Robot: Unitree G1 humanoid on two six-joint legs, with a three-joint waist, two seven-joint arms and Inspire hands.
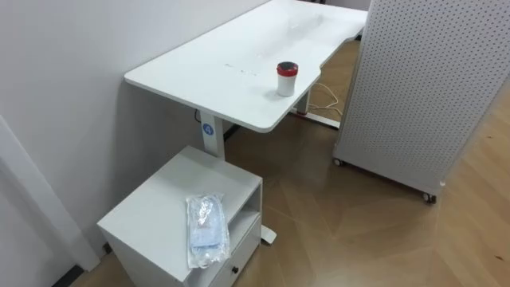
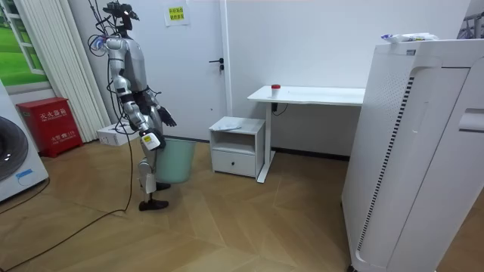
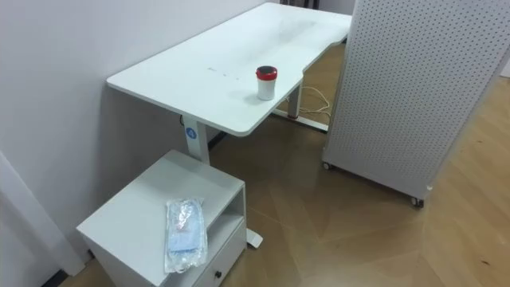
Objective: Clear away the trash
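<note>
**A:** A wood-floored room, a white desk (image 1: 239, 56) along the wall. How far along is the clean-up?

**B:** Barely begun, I'd judge. A clear plastic packet (image 1: 207, 229) with something blue inside lies flat on top of the low white cabinet (image 1: 151, 207), at about 7 o'clock in the eye view. Nothing touches it.

**A:** Any other garbage?

**B:** Possibly the small cup with a red lid (image 1: 286, 78). It stands upright near the desk's edge, at 1 o'clock from the packet. Whether it counts as rubbish I cannot tell.

**A:** And the robot?

**B:** In the room view it stands at 9 o'clock of the cabinet, well apart from it, with a pale green bin (image 2: 175, 160) just beside its legs. Its left hand (image 2: 163, 116) and right hand (image 2: 151, 140) hang before its waist. They are too small there for me to tell how open they are, though no packet shows in either.

**A:** So what is left?

**B:** All of it, by my reading: reach the cabinet, take the packet, bring it to the bin — then perhaps the cup.
</note>
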